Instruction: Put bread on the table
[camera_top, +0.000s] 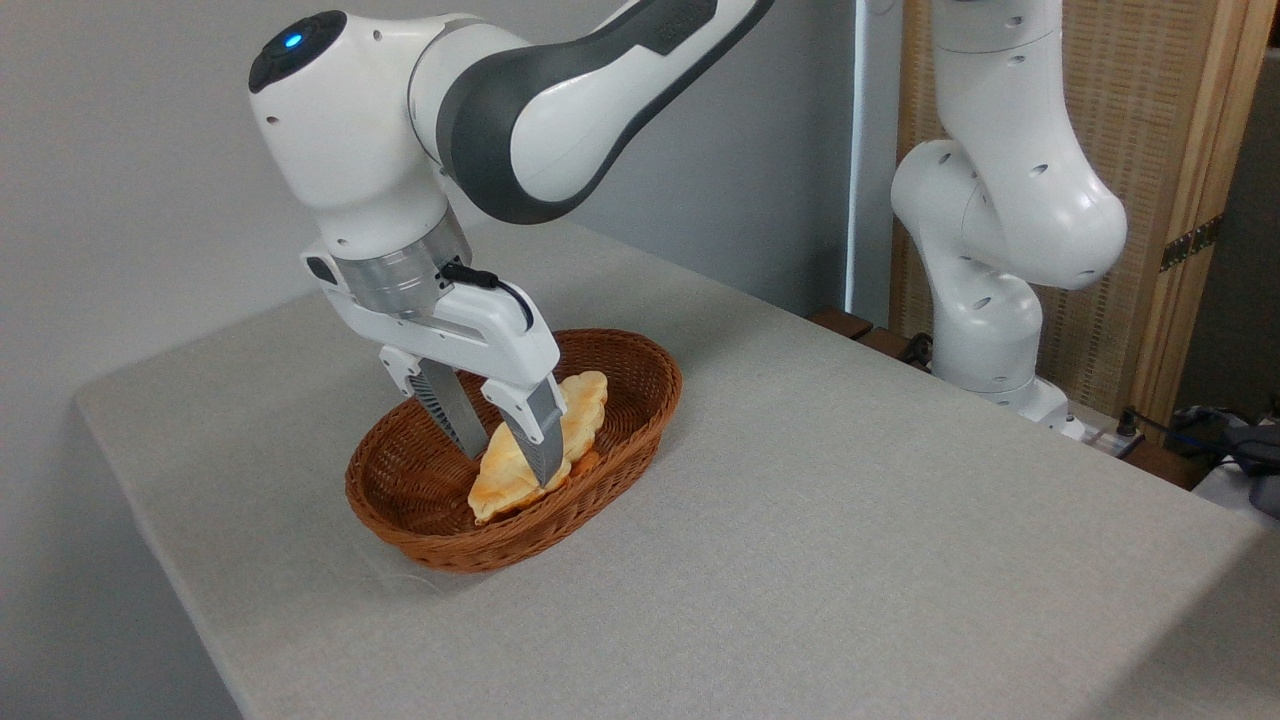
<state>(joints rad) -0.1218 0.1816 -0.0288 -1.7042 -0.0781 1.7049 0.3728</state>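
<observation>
Camera view showed the gripper (508, 458) lowered into the wicker basket (400, 500), fingers straddling the bread (580, 410) that lay inside it, though whether they had clamped was unclear; grasping seemed underway, needing next a lift onto the table (850, 520) beside the basket.

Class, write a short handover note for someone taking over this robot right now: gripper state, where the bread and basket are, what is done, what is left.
Gripper: down inside the basket, fingers either side of the bread; whether they already squeeze it cannot be told.
Bread: in the basket, tilted, one end up toward the far rim.
Basket: standing on the table, near its left end.
Done: the arm has reached the bread.
Left: make sure the grip is closed, lift the bread clear of the rim, set it down on bare cloth beside the basket, open and pull back.
</observation>
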